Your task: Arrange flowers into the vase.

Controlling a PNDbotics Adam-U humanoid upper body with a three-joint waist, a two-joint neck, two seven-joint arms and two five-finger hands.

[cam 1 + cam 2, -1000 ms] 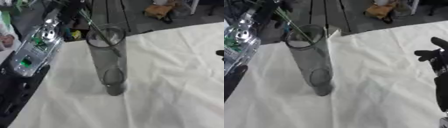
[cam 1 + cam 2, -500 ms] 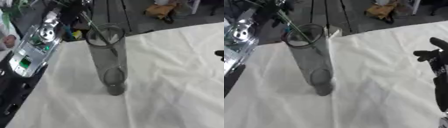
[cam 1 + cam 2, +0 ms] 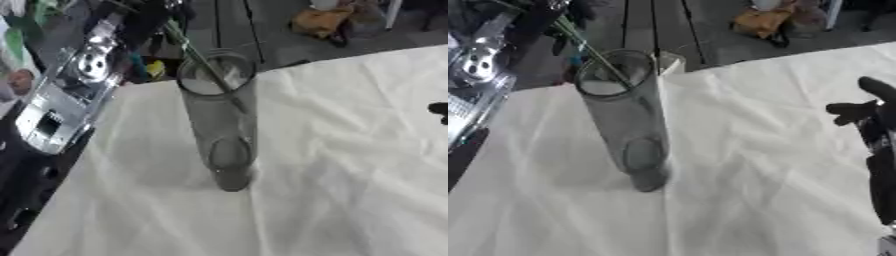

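Flower stem (image 3: 197, 55), thin and green, slants down from the upper left into the mouth of a tall cylinder vase of clear grey glass (image 3: 220, 120). Its lower end reaches inside the vase, lying against the near side of the rim; its upper end runs up toward the robot's left arm. The bloom itself cannot be made out at the top edge.

That vase stands upright on a counter covered with a creased white cloth (image 3: 350, 165), toward the counter's far left part, with its open mouth near the cloth's far edge. A rounded shape shows through the glass low down near the base, though what it is cannot be told.

The left hand (image 3: 144, 22) shows as a dark shape in the upper left, above and beyond the vase mouth, at the top of the stem. Whether its fingers are curled round the stem cannot be told, since the hand is dark and partly cut off. Silver metal parts of the left arm (image 3: 61, 100) run down the left side, beside the counter's edge.

The right hand (image 3: 875, 112) rests at the right edge of the right eye view, well apart from the vase, black, with its fingers relaxed and spread and nothing in them.
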